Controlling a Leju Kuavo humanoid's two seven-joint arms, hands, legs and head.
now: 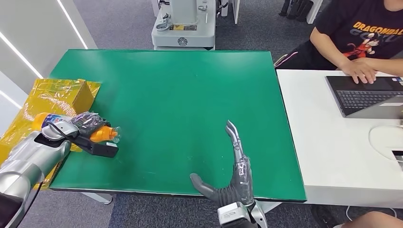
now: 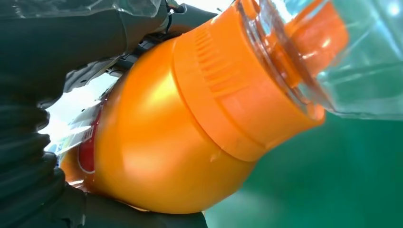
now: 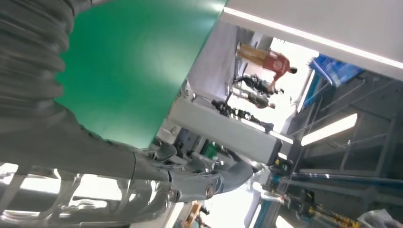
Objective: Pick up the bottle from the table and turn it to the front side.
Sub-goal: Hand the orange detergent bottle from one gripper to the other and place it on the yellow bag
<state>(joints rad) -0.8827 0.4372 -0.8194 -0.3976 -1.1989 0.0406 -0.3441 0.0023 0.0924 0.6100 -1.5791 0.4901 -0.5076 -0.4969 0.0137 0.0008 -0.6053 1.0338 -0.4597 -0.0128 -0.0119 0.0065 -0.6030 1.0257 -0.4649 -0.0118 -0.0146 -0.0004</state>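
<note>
The left hand [image 1: 81, 126] grips the bottle [image 1: 102, 133] at the left edge of the green table [image 1: 180, 95], its dark fingers wrapped around the middle of the body. The bottle lies roughly on its side in that grasp, its orange neck end pointing toward the centre of the table, its other end over the yellow-taped box that lies partly on the table's left edge. In the left wrist view the bottle [image 2: 157, 142] shows an orange shoulder, a ribbed orange collar and a clear plastic cap over an orange inner part; a label with red and white on it sits against the fingers [image 2: 28, 156], but the print is too blurred and too close to read — no brand can be made out.

The right hand [image 1: 233, 166] is above the near edge of the table, holding nothing: fingers stretched straight forward and close together, thumb spread out to the side. In the right wrist view the same hand [image 3: 190, 178] shows extended against the room beyond the table edge.

Beside the green table stands a white desk [image 1: 328, 142] with an open laptop [image 1: 366, 97]. A person [image 1: 361, 33] sits behind it in a black T-shirt printed in orange with what seems to read "DRAGONBALL", one hand resting on the laptop. Beyond the far edge of the table stands a grey-white machine base [image 1: 183, 26].
</note>
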